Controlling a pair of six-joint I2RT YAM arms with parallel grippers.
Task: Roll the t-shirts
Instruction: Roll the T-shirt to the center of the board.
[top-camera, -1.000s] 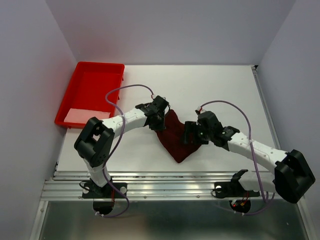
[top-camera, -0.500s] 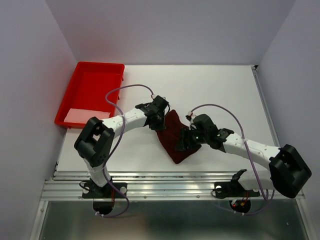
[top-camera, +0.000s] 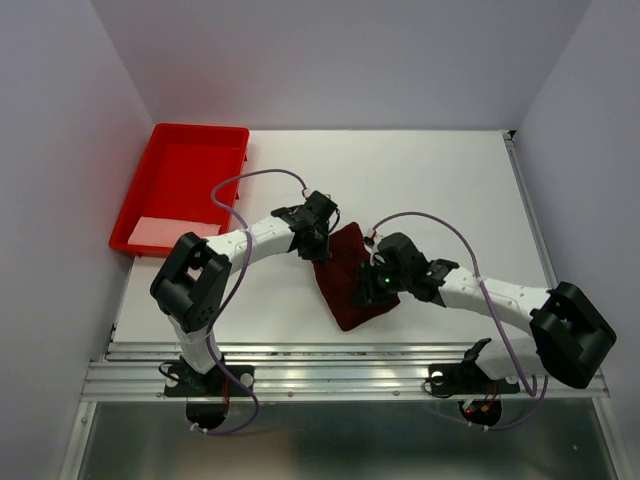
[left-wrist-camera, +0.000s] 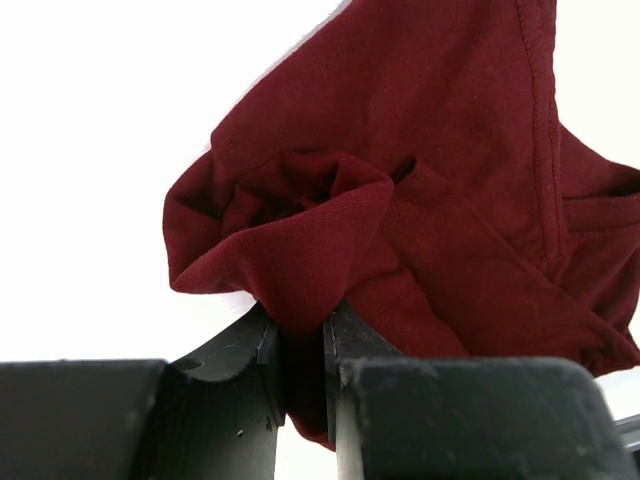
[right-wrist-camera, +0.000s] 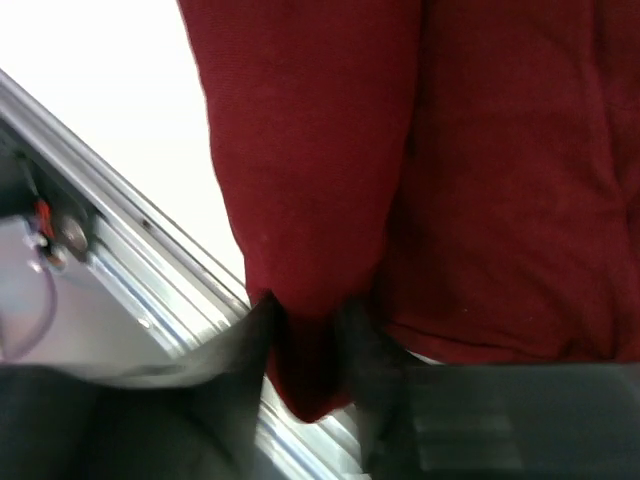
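Note:
The dark maroon t-shirt (top-camera: 346, 278) lies bunched and partly rolled on the white table between my two arms. My left gripper (top-camera: 322, 243) is shut on a folded wad of its upper left edge; the left wrist view shows the cloth (left-wrist-camera: 330, 230) pinched between the jaws (left-wrist-camera: 300, 345). My right gripper (top-camera: 368, 288) is partly open at the shirt's right side; in the right wrist view a fold of the cloth (right-wrist-camera: 320, 200) hangs between the fingers (right-wrist-camera: 310, 355), lifted a little over the table's near edge.
A bright red tray (top-camera: 180, 185) stands at the far left with a pale pink sheet (top-camera: 155, 233) in its near end. The metal rail (top-camera: 330, 365) runs along the table's near edge, also in the right wrist view (right-wrist-camera: 130, 250). Grey walls close both sides.
My right gripper has moved left and towards the near edge with the shirt's right side, folding it over so the cloth is narrower. The left gripper has stayed in place.

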